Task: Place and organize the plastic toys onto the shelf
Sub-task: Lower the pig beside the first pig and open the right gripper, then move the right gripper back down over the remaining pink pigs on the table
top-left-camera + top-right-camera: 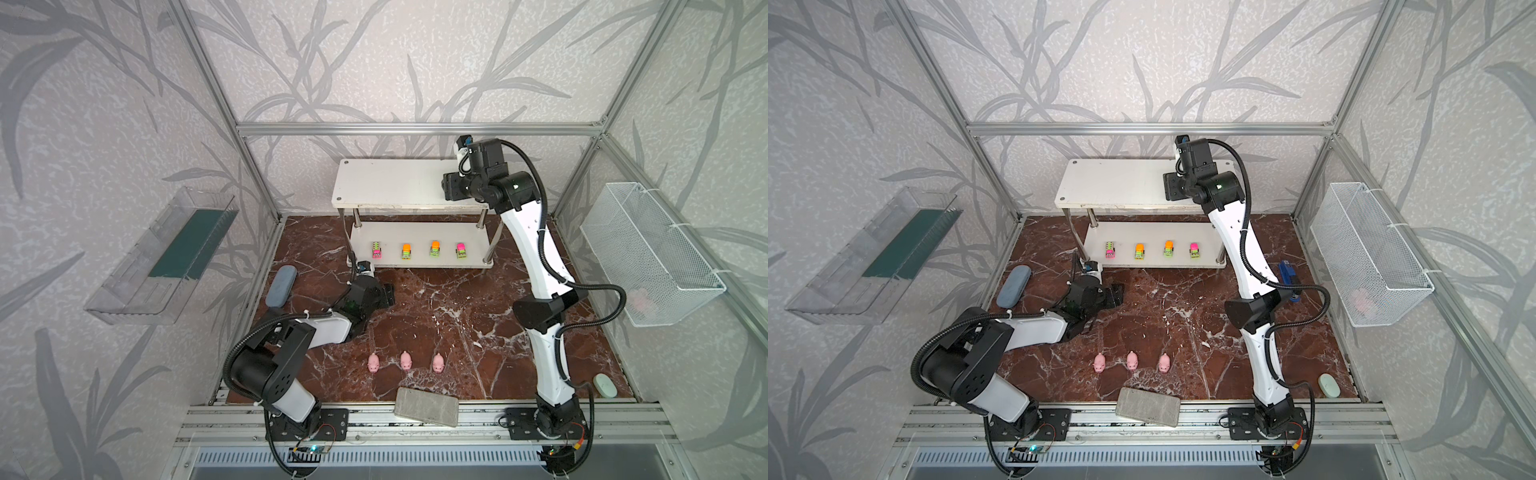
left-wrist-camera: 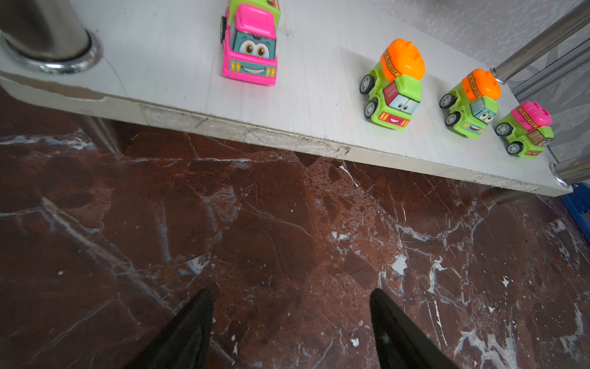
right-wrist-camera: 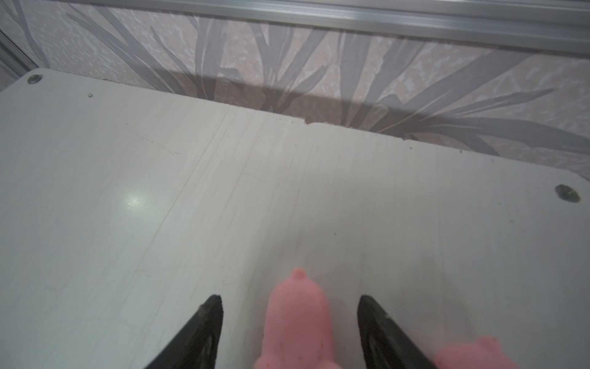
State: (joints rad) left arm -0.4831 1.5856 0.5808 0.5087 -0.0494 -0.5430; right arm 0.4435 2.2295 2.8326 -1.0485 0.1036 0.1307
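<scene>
The white two-tier shelf (image 1: 395,183) (image 1: 1113,183) stands at the back. Several toy trucks sit in a row on its lower board: pink-topped (image 1: 376,250) (image 2: 250,44), orange-topped (image 1: 407,251) (image 2: 394,92), orange-topped (image 1: 435,248) and pink-topped (image 1: 461,250). Three pink pigs (image 1: 373,363) (image 1: 405,360) (image 1: 437,363) stand on the marble floor. My right gripper (image 3: 289,297) (image 1: 449,187) is open over the top board, with a pig (image 3: 297,319) lying between its jaws and a gap on each side. Another pig (image 3: 479,354) lies beside it. My left gripper (image 2: 290,297) (image 1: 388,295) is open and empty over the floor.
A blue-grey case (image 1: 281,286) lies at the left edge. A grey block (image 1: 427,406) sits at the front and a mint oval (image 1: 604,385) at the front right. A blue tool (image 1: 1289,278) lies behind the right arm. Walls carry a clear tray (image 1: 162,257) and a mesh basket (image 1: 652,253).
</scene>
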